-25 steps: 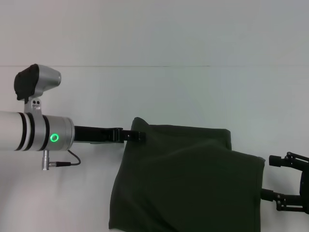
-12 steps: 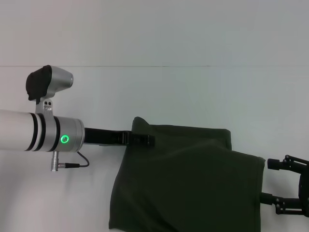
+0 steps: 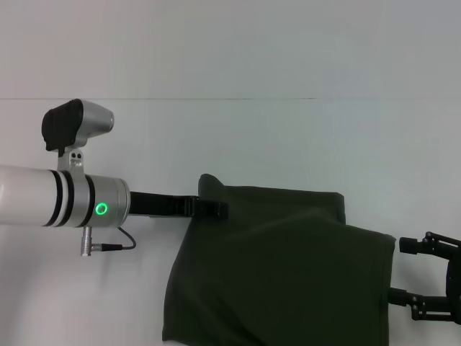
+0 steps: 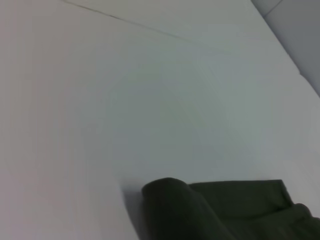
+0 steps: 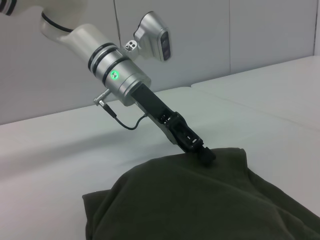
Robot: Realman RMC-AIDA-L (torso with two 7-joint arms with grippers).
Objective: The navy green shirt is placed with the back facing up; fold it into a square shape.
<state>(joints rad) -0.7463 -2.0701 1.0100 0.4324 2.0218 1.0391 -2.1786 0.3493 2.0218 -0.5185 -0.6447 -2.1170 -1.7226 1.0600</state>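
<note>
The navy green shirt (image 3: 281, 270) lies partly folded on the white surface (image 3: 238, 137), a rumpled dark block in the near middle of the head view, plain side up, its near edge running out of the bottom of the picture. Its far left corner stands up in a small peak.

The left hand (image 3: 218, 210) reaches in from the left, low over the surface, and its black tip sits right at that raised corner — touching the cloth, pressed into the fold as the right wrist view (image 5: 206, 156) shows it. Whether its fingers are together or apart I cannot tell; they are dark against dark fabric. A green light glows on the silver wrist behind it, and a thin cable loops beneath.

The left wrist view shows only the shirt's rounded corner (image 4: 175, 200) against bare white.

The right hand (image 3: 403, 270) waits at the shirt's right edge, just beside the cloth, its two black fingers spread apart with nothing between them.
</note>
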